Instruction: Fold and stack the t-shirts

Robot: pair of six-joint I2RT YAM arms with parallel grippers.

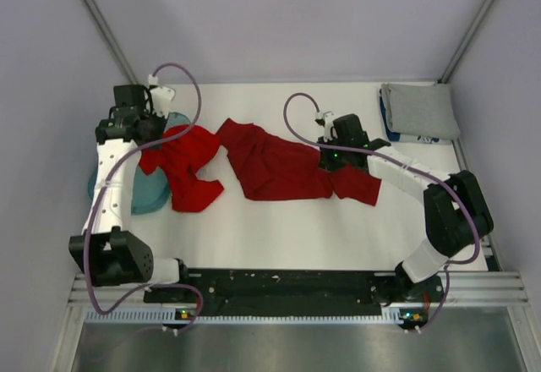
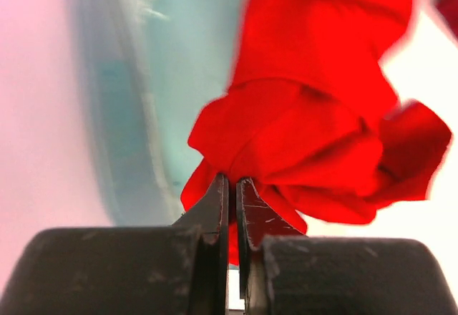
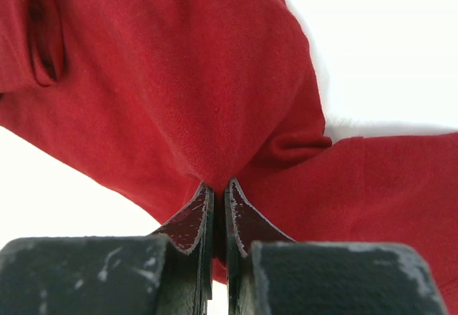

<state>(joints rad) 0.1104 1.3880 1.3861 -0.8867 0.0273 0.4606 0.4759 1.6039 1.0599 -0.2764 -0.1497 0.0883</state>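
Note:
A crumpled red t-shirt [image 1: 190, 173] lies at the left, partly over the teal tub [image 1: 139, 193]. My left gripper [image 1: 161, 138] is shut on a bunch of this cloth; in the left wrist view the jaws [image 2: 232, 180] pinch the red shirt [image 2: 308, 129], with the tub [image 2: 172, 64] behind it. A second red t-shirt [image 1: 275, 167] lies stretched across the middle of the table. My right gripper [image 1: 326, 159] is shut on it near its right end; in the right wrist view the jaws [image 3: 217, 185] pinch a fold of the red cloth [image 3: 179, 79]. A folded grey t-shirt [image 1: 420, 110] lies at the back right.
The teal tub sits at the left edge under my left arm. Something blue and white [image 1: 414, 139] shows under the grey shirt. Walls close the table at the back and sides. A black rail [image 1: 287, 287] runs along the near edge.

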